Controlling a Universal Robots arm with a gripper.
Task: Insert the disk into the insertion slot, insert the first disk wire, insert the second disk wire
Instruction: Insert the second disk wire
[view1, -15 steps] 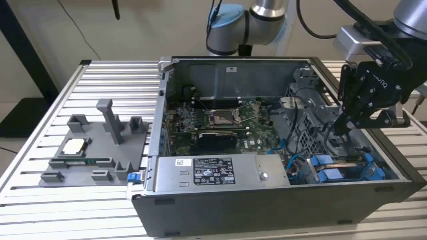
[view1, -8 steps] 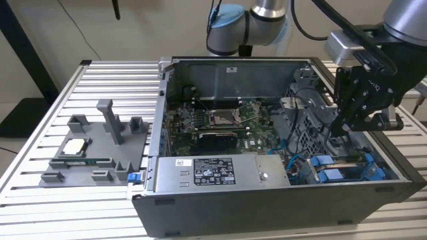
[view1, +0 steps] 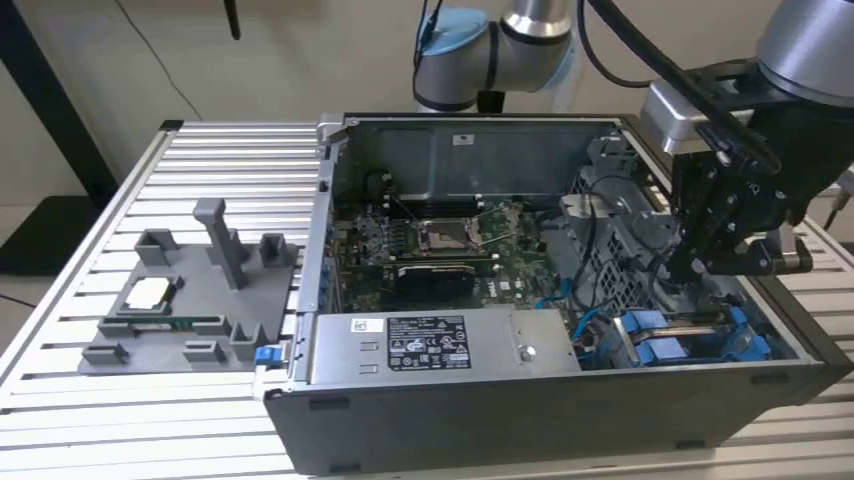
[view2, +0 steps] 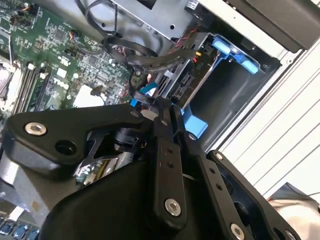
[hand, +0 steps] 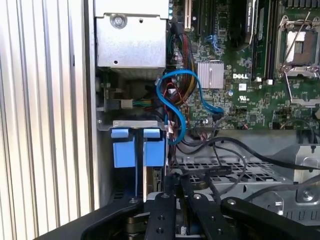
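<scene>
The disk sits in the insertion slot at the case's near corner on the exterior view's right, its blue carrier showing there. Both wrist views show the carrier too, and the disk's connector edge faces the cables. My gripper hangs inside the case just above the slot. Its black fingers stand together, shut. A looping blue wire lies a little way off from the fingertips, and black wires cross at the fingertips. I cannot tell whether a wire is pinched between them.
The open computer case lies on a slatted metal table. A grey power-supply box sits at its front and the motherboard in the middle. A grey fixture stands on the exterior view's left.
</scene>
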